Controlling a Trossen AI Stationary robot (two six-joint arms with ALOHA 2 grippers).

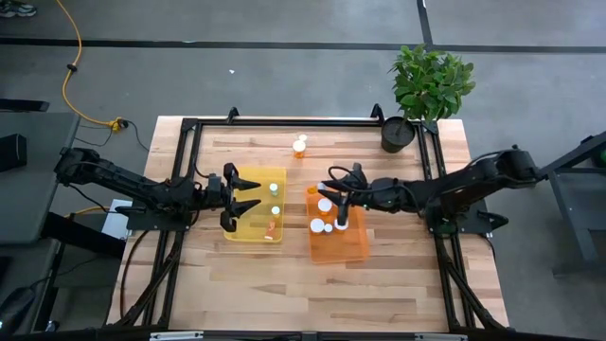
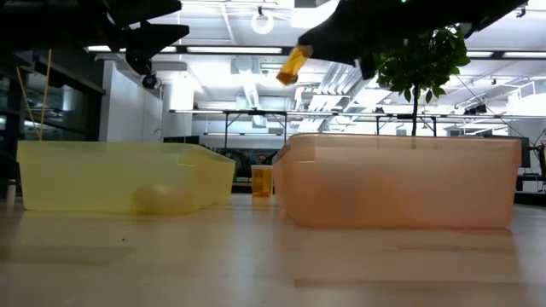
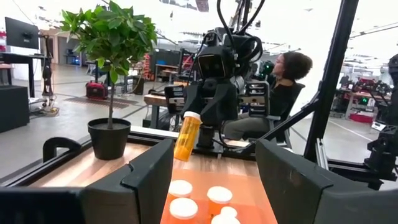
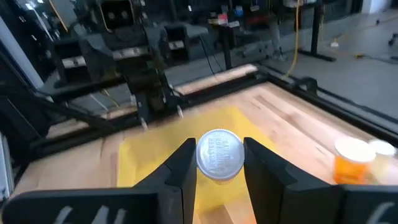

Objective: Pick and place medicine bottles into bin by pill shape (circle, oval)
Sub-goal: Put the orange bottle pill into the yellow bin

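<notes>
While the left gripper waits unclenched over the yellow bin, the right gripper grasps a tilted pill bottle, cap-first, above the orange bin.

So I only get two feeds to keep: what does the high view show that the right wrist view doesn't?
Only the high view: the orange bin with capped bottles in it, the potted plant, and both arms whole.

Both: the held bottle cap-on, clamped in the right gripper.

Also in both: the yellow bin, the open left gripper over it, and the loose bottles on the table.
</notes>
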